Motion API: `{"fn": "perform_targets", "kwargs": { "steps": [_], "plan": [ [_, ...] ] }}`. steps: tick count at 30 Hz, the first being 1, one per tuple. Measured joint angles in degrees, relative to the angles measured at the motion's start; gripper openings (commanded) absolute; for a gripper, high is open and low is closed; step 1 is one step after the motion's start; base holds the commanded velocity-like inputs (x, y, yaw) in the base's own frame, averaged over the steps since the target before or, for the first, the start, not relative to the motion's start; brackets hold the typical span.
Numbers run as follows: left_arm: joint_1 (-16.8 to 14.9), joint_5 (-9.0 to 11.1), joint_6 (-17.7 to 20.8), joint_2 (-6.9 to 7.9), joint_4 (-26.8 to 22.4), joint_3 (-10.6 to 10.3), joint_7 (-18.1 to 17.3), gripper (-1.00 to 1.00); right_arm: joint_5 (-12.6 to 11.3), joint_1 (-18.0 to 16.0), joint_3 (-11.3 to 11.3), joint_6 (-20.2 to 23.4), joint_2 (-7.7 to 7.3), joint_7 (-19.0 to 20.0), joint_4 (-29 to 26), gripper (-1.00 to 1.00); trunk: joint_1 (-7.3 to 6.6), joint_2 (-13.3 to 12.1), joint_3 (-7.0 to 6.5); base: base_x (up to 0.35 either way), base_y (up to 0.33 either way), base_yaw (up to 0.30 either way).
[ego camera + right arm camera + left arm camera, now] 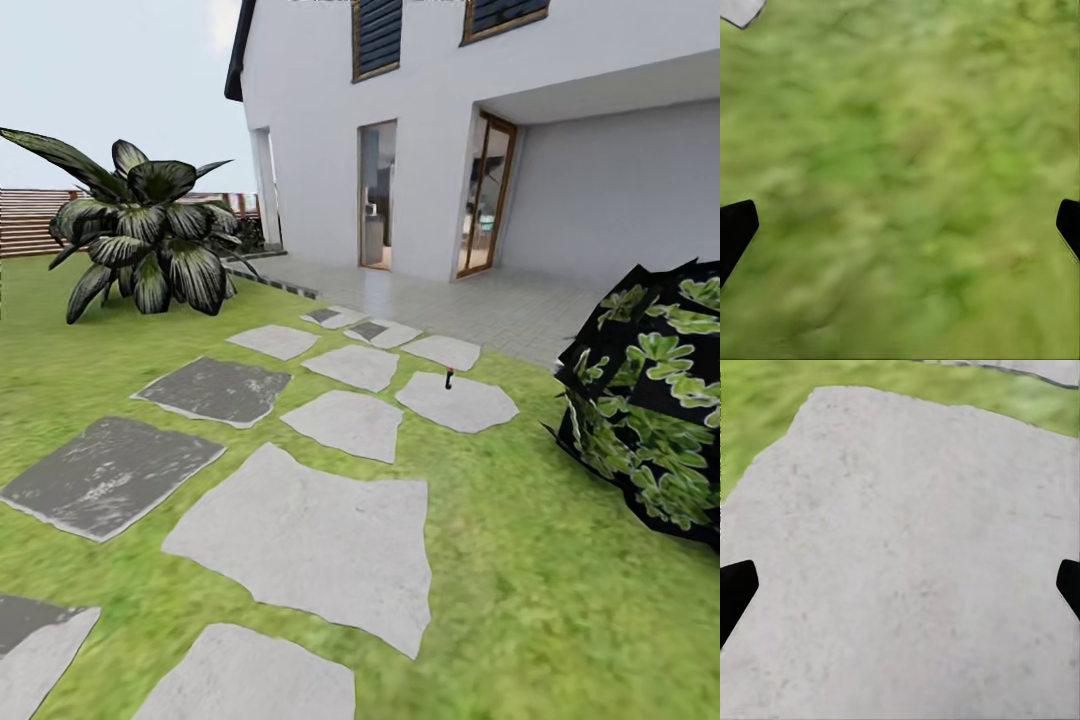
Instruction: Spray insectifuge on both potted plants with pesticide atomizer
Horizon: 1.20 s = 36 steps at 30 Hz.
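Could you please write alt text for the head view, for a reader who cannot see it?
A path of flat grey stepping stones crosses a green lawn toward a white two-storey house with glass doors. A broad-leaved striped plant stands on the grass at left before a brown slatted fence, a dark leafy shrub at right, and a small dark upright object on a far stone.

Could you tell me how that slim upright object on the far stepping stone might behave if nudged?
The slim upright object looks tall for its footing, so it would probably tip. Its stepping stone looks flat, so it might slide.
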<state>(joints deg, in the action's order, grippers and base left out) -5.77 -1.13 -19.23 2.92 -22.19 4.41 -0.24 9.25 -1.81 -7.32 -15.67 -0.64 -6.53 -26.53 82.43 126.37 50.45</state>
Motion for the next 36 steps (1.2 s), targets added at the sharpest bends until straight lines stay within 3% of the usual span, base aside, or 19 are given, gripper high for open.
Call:
{"fn": "perform_targets", "kwargs": {
  "steps": [36],
  "plan": [
    [0.00, 0.03, 0.00, 0.09, 0.00, -0.01, 0.00, 1.00, -0.27, 0.00, -0.11, 0.00, 0.15, 0.00, -0.09, 1.00, 0.00, 0.00, 0.00, 0.338, 0.000, 0.000]
  ]
}}
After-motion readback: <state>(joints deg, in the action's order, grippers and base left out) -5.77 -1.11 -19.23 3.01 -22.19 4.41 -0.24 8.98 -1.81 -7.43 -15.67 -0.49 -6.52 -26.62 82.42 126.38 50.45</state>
